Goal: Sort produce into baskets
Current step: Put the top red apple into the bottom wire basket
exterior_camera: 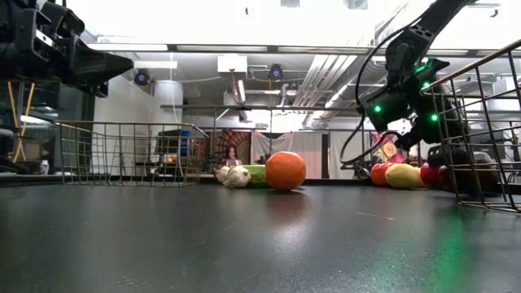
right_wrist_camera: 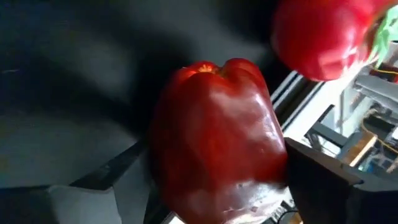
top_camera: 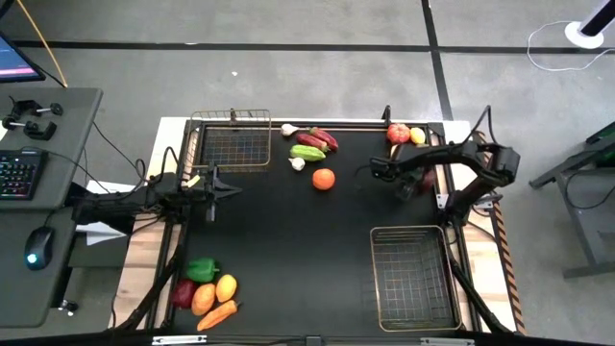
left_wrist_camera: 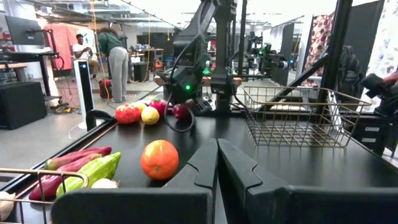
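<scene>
Pepper between the fingers

Counter [top_camera: 288, 250] is carrying a red pepper [right_wrist_camera: 217, 137] near its far right corner, lying on its side, its stem end pointing away from the wrist. Right gripper [top_camera: 411, 181] is straddling it, fingers spread, grip uncertain. Left gripper [top_camera: 229, 190] is hovering, closed.

A grey concrete floor [top_camera: 288, 58] crossed by dark tape lines surrounds the table [top_camera: 288, 240]. Left of the table stands a desk [top_camera: 48, 163] with keyboard [top_camera: 19, 173] and mouse [top_camera: 38, 247]. Behind the table, people [left_wrist_camera: 115, 53] stand beneath bright ceiling lights [exterior_camera: 269, 16].
</scene>
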Tool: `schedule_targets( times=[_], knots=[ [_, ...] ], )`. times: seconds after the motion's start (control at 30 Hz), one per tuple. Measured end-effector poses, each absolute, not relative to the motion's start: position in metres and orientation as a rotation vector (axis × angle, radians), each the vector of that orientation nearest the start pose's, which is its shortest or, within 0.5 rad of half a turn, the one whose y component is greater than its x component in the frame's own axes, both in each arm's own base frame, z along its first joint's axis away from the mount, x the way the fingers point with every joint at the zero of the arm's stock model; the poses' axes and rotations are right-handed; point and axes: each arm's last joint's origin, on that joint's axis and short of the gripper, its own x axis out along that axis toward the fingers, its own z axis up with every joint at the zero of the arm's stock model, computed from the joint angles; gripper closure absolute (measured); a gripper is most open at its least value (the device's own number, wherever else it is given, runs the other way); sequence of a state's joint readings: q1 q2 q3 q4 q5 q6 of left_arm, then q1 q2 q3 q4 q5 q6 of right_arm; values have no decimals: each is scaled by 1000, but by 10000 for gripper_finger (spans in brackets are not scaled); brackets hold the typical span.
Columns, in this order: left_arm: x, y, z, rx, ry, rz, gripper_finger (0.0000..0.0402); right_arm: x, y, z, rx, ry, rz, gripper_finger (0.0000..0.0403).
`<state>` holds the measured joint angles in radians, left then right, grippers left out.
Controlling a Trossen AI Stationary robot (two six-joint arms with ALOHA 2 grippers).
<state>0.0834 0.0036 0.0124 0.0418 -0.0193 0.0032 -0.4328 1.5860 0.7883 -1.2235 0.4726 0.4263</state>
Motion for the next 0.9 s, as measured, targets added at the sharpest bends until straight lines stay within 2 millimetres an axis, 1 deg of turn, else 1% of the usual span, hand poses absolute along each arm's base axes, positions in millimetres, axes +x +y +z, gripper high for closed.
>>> schedule_targets(
  times=[0.13,0.23,0.33,0.4,0.57,0.67,0.73,0.83,0.9],
  knots=[
    [97,9,171,5,-50,103,401,182,-86,167,162,1885,-976,116],
    [97,9,172,5,-51,103,401,195,-76,185,115,1796,-945,116],
    [97,9,172,4,-51,103,401,209,-65,209,106,1664,-899,116],
    [97,9,172,5,-51,103,401,218,-55,228,135,1548,-852,116],
    [97,9,172,4,-51,103,401,234,-27,274,202,1262,-645,116],
    [97,9,171,5,-50,103,401,236,-9,298,254,1137,-505,117],
    [97,9,171,5,-50,103,401,235,4,310,298,1076,-425,118],
    [97,9,172,4,-51,103,401,230,25,319,364,1049,-340,118],
    [97,9,172,5,-51,103,401,226,39,320,428,1063,-288,118]
  ],
)
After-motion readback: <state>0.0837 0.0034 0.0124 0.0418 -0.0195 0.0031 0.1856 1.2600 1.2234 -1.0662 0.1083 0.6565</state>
